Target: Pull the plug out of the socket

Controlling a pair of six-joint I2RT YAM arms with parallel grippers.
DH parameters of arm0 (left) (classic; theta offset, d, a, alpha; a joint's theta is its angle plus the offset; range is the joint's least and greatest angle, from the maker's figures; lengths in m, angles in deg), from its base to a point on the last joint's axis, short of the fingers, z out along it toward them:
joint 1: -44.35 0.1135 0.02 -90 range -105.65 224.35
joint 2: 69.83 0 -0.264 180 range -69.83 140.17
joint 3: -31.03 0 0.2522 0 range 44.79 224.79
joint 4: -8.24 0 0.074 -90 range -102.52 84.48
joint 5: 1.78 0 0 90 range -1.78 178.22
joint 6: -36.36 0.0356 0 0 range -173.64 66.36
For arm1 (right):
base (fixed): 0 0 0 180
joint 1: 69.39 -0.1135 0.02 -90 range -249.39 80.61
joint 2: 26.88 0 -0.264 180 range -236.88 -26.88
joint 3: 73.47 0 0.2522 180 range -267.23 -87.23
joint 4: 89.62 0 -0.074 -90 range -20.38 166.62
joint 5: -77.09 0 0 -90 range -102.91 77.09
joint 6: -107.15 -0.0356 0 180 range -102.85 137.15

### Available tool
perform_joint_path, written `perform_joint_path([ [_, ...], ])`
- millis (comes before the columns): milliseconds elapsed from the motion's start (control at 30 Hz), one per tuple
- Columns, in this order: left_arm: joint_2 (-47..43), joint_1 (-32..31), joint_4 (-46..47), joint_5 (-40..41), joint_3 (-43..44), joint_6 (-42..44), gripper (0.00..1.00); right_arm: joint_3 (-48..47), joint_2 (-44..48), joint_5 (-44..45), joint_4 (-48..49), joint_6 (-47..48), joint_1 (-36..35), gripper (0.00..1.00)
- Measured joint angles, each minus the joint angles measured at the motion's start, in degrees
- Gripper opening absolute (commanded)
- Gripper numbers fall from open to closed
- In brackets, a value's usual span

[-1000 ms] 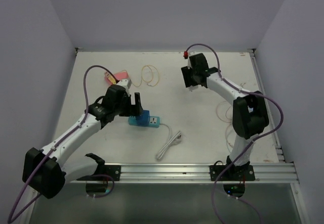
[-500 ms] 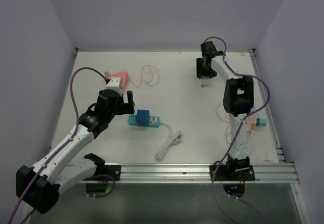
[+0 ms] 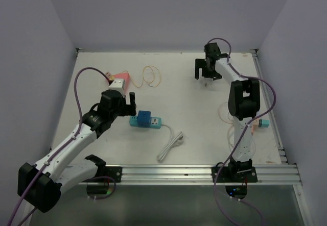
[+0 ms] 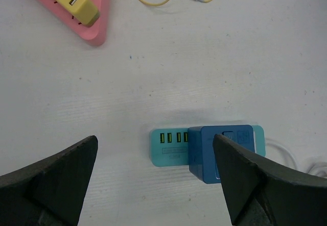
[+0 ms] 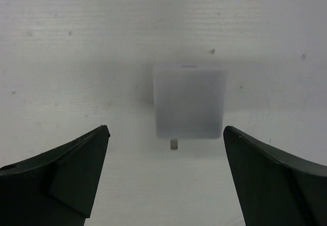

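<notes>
A teal socket strip (image 3: 155, 122) lies mid-table with a dark blue cube plug (image 3: 143, 117) seated on its left part. From the left wrist, the strip (image 4: 167, 145) and the blue plug (image 4: 210, 154) sit just beyond my left gripper (image 4: 154, 139), which hangs open above them, touching neither. A white plug (image 5: 189, 102) lies loose on the table at the back right, one metal prong showing. My right gripper (image 5: 166, 129) stands open over it, fingers well apart on either side. From the top view, that gripper (image 3: 205, 74) is near the back wall.
A pink power strip with a yellow block (image 3: 121, 78) and a looped yellow cable (image 3: 149, 75) lie at the back left. The socket's white cord (image 3: 171, 144) coils toward the front rail. A small teal item (image 3: 263, 123) sits beside the right arm. Walls close three sides.
My right gripper swung right toward the back wall, then opened, leaving the white plug on the table. My left gripper drew back leftward off the socket strip.
</notes>
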Motion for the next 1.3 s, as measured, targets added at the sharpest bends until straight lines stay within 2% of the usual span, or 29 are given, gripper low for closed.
perform_joint_path([
  [200,1.09,0.00,-0.02,-0.70,0.00,0.00,0.99,17.44,18.29,-6.64,7.52,-0.46,-2.58,0.97],
  [367,3.02,0.00,-0.04,-2.67,0.00,0.00,1.00,30.40,32.41,-9.99,15.65,-1.77,-13.03,0.91],
  [500,4.28,0.00,-0.22,-4.02,0.00,-0.37,1.00,40.61,37.07,-14.25,23.91,-3.43,-22.32,0.88],
  [667,5.14,0.00,-0.87,-5.03,-0.02,-3.08,0.99,49.44,37.66,-16.72,28.28,-3.37,-29.18,0.89],
  [700,5.09,0.00,-0.90,-5.05,-0.02,-3.61,0.99,50.18,37.70,-16.90,28.98,-2.95,-30.16,0.94],
  [767,4.90,0.00,-1.36,-4.63,-0.11,-5.40,0.98,51.52,37.88,-17.64,31.01,-1.16,-33.07,0.99],
  [967,1.01,0.00,-5.27,-1.14,-1.14,-10.54,0.98,51.19,38.23,-18.16,33.24,7.45,-39.52,0.99],
  [1133,-2.91,0.66,-6.97,0.61,-4.35,-13.97,1.00,44.41,35.78,-18.12,31.87,14.23,-40.98,0.99],
  [1300,-3.34,4.50,-6.95,-1.70,-8.07,-15.65,0.99,36.37,30.18,-18.18,29.88,19.85,-42.93,0.99],
])
